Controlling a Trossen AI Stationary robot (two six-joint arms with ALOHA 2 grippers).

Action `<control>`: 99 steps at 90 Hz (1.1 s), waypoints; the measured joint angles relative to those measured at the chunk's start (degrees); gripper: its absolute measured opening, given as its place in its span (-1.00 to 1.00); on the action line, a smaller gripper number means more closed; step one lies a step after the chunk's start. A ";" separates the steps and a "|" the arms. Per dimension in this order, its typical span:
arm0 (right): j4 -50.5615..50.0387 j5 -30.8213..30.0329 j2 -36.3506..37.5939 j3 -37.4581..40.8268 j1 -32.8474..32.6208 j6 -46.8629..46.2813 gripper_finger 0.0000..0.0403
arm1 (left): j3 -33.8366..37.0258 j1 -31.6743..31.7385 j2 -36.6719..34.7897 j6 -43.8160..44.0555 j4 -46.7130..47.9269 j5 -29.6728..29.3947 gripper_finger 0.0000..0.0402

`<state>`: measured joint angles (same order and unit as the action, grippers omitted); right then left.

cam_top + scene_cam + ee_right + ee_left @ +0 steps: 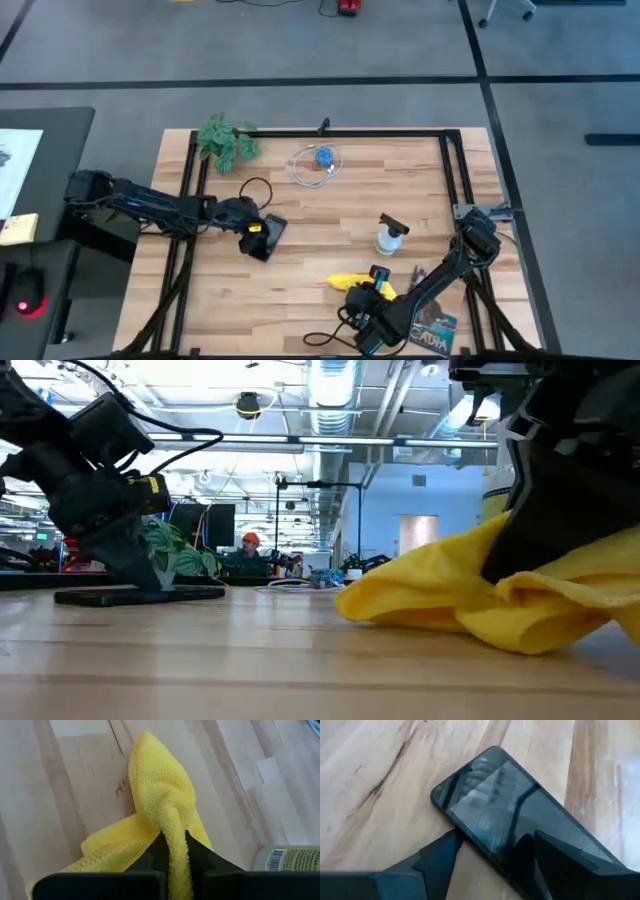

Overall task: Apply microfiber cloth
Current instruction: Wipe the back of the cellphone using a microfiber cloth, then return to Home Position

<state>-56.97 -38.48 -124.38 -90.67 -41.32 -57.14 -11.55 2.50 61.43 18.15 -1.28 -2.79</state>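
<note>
Overhead, wooden table (330, 215) fills frame centre. Microfiber cloth (347, 282) bunched at lower centre, fold pinched between right gripper (173, 854) fingers (197, 856), nearly closed. Left gripper (492, 851) at centre-left, fingers (437, 862) spread astride black smartphone (517, 822), lying flat.

In the right wrist view the bright yellow soft microfiber cloth (160, 810) runs off the lower edge, its pinched fold vanishing between the right pincer (172, 851)'s two dark fingers. A pale bottle with a barcode label (287, 857) is cut by the corner. In the left wrist view the flat black glass smartphone (520, 827) passes under the left pincer (495, 852), its far end out of the picture. From overhead, the dark illustrated booklet (437, 334) lies half under the right arm, its print too small to read.
</note>
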 joint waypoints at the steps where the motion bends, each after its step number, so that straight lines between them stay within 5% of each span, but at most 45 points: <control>1: 0.01 0.00 0.00 0.00 0.00 0.00 -0.95 | -0.07 -0.01 0.00 -0.19 0.13 -0.03 0.18; 30: 0.61 0.53 0.00 0.00 0.22 0.45 -0.85 | -2.68 -0.02 -0.26 -2.88 5.82 1.07 0.18; 56: -0.01 8.28 1.73 -0.60 -0.65 2.93 -0.06 | -12.09 -1.64 -3.98 -3.63 17.10 1.11 0.18; 73: -1.96 9.09 9.26 -0.87 -2.29 5.85 0.34 | -15.74 -3.78 -12.15 -2.68 21.00 1.14 0.18; 99: -7.25 8.59 25.83 0.03 -5.70 6.22 0.37 | -16.15 -10.19 -30.71 3.77 23.82 1.20 0.18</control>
<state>-64.22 -29.89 -98.55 -90.64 -47.02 -50.93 -27.70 -7.69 30.71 21.92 22.55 -1.58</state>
